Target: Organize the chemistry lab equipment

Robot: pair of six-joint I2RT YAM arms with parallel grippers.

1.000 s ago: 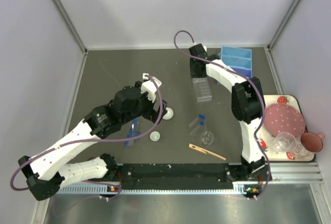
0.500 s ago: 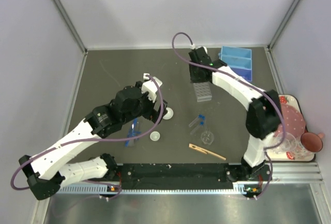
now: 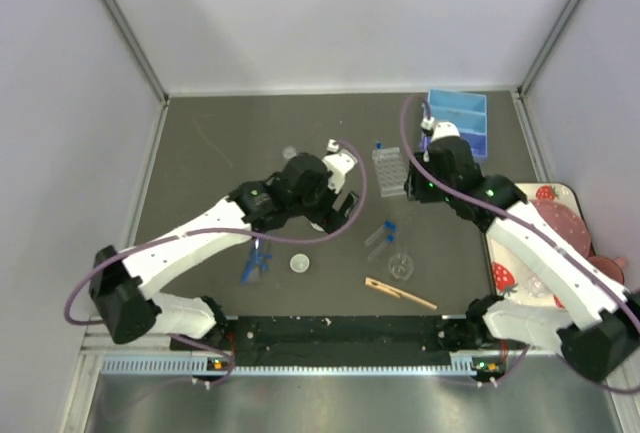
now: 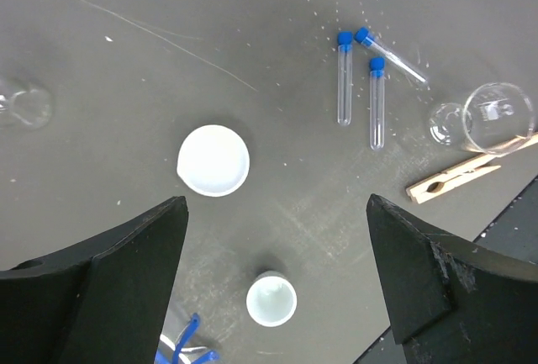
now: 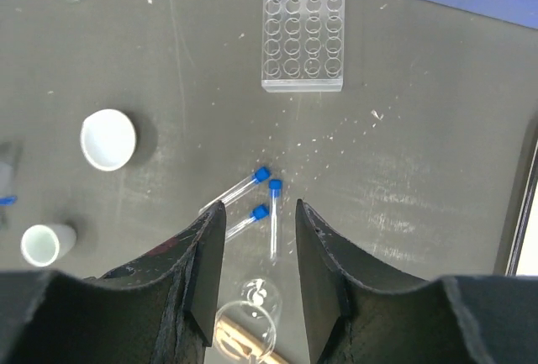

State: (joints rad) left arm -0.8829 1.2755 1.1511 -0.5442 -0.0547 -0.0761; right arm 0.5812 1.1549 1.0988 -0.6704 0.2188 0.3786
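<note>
Three clear tubes with blue caps (image 5: 271, 204) lie loose on the dark table, also in the top view (image 3: 380, 236). The clear tube rack (image 3: 388, 165) stands behind them with one tube in it and shows in the right wrist view (image 5: 304, 26). My right gripper (image 5: 261, 206) is open and empty, high above the tubes, right of the rack in the top view (image 3: 412, 185). My left gripper (image 4: 276, 204) is wide open and empty above a white round dish (image 4: 213, 160) and a small white cup (image 4: 271, 299). A glass beaker (image 4: 496, 116), wooden clip (image 4: 462, 177) and blue tweezers (image 3: 255, 258) lie nearby.
A blue box (image 3: 458, 118) stands at the back right. The strawberry-print tray (image 3: 548, 195) with pink plate sits at the right edge. A tiny glass flask (image 3: 290, 153) lies at the back left of the left gripper. Grey walls surround the table.
My left gripper has swung right toward the table's middle, covering the white dish. My right gripper has pulled back from behind the rack to its right side, over the tubes.
</note>
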